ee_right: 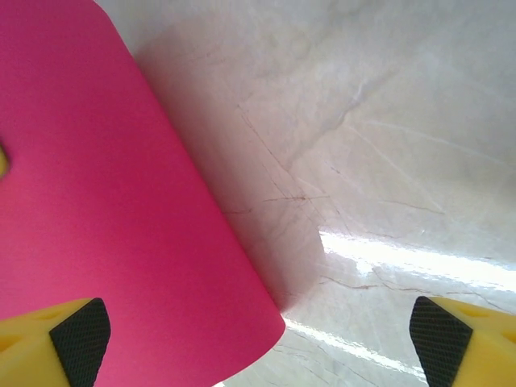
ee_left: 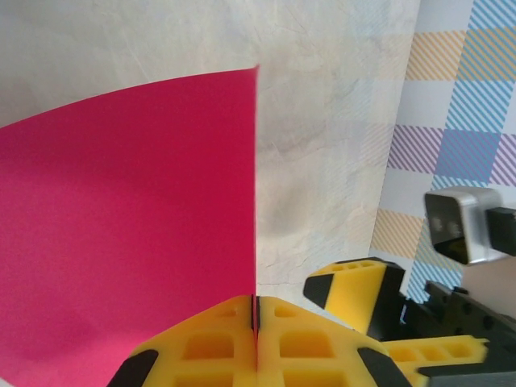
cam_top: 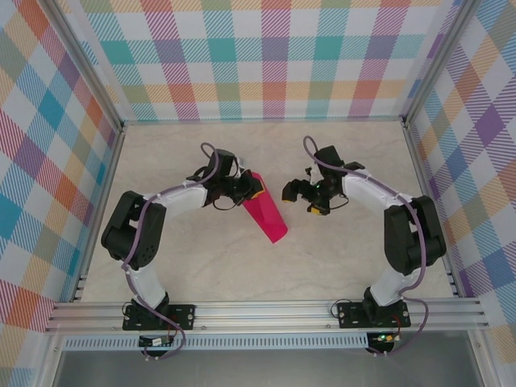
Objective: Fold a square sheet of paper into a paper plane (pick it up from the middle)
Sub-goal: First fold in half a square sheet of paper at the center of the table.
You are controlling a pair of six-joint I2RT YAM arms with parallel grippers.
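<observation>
This is a robotics lab test cell: a marble-look table (cam_top: 218, 270) boxed in by an aluminium-profile frame (cam_top: 266, 309) and pastel plaid wall panels (cam_top: 274, 56), with a left arm (cam_top: 135, 234) and a right arm (cam_top: 411, 234) bolted at its front.

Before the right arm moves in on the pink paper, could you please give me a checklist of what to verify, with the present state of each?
1. Left gripper shut on the square sheet of paper: ok, its yellow fingers pinch the sheet's edge.
2. Right gripper open: ok, its fingers stand wide apart.
3. Right gripper apart from the sheet: ok, the top view shows a gap between them.
4. Sheet's lower end off the table: cannot tell.
5. Crease pressed into the sheet: cannot tell; the surface looks curved rather than sharply folded.
</observation>
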